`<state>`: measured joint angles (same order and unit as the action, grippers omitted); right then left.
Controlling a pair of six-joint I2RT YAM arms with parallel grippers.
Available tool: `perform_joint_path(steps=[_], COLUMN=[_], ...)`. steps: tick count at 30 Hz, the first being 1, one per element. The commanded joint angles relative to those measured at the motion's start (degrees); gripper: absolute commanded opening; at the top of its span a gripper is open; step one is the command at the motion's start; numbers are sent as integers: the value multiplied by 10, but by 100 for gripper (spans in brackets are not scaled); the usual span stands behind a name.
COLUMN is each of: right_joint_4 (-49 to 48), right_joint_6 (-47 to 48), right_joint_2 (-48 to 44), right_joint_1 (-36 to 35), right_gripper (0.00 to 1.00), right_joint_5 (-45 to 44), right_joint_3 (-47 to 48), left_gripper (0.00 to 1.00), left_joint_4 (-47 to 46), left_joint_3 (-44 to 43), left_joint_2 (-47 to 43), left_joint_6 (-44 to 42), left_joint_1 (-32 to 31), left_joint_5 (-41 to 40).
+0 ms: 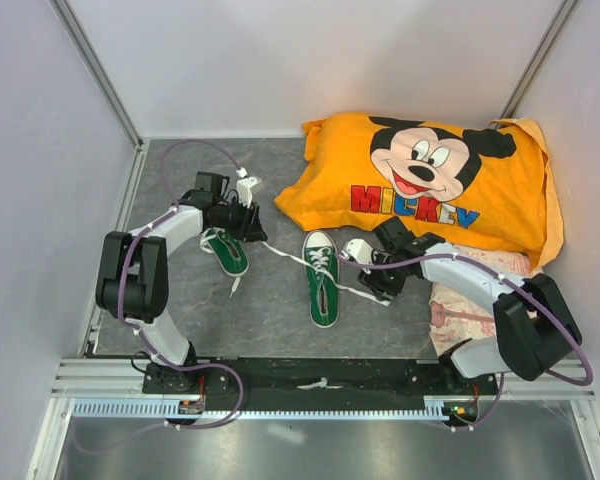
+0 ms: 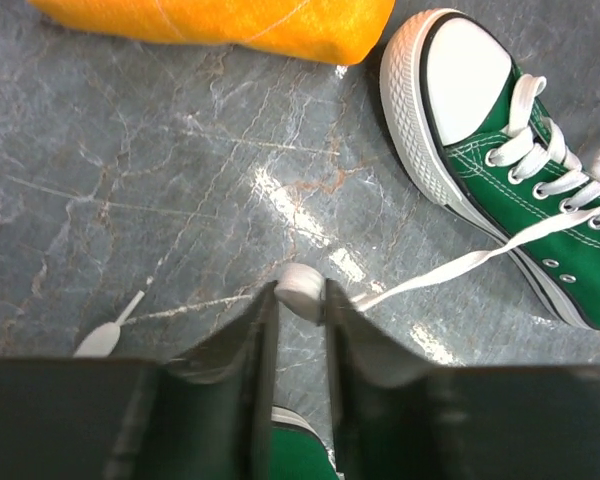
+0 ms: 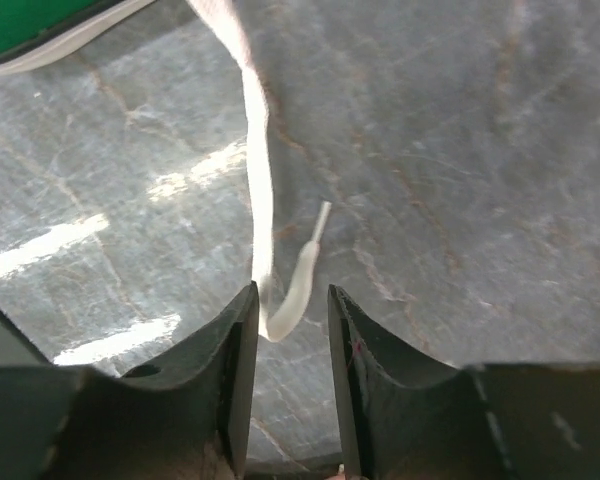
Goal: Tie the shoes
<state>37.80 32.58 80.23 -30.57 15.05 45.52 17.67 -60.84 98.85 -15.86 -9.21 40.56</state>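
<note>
Two small green sneakers with white toe caps lie on the grey table: one [image 1: 226,253] under my left arm, the other [image 1: 322,278] in the middle. My left gripper [image 1: 254,231] is slightly open around a white lace [image 2: 301,289] that runs taut to the middle shoe [image 2: 510,150]. The other shoe's green canvas [image 2: 298,450] shows under the fingers. My right gripper [image 1: 373,283] is just right of the middle shoe, low over the table. Its jaws [image 3: 290,296] stand apart around the shoe's other lace end [image 3: 280,300], which lies loose on the table and is not clamped.
An orange Mickey Mouse cloth [image 1: 430,180] fills the back right, and its edge [image 2: 230,25] shows in the left wrist view. A pale pink patterned cloth [image 1: 458,312] lies under the right arm. A loose lace tip [image 2: 105,337] lies left of the left fingers.
</note>
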Motion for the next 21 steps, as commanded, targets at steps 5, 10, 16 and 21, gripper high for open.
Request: perform_joint_path(steps=[5,10,16,21], right_joint_4=[16,24,20,-26], right_joint_6=[21,12,3,-20], right_joint_2=[2,11,34,66], right_joint_1=[21,19,2,-2], right_gripper=[42,47,50,47], right_joint_5=[-24,13,34,-12], right_joint_3=[42,51,52,47], left_gripper=[52,56,58,58], left_joint_4=[11,25,30,26], left_joint_3=[-11,-3,23,36], left_joint_2=[-30,-59,-107,-125], left_joint_6=[-9,-30,-31,-21], left_joint_1=[12,24,26,26], left_joint_5=[-65,-55,-21,-10])
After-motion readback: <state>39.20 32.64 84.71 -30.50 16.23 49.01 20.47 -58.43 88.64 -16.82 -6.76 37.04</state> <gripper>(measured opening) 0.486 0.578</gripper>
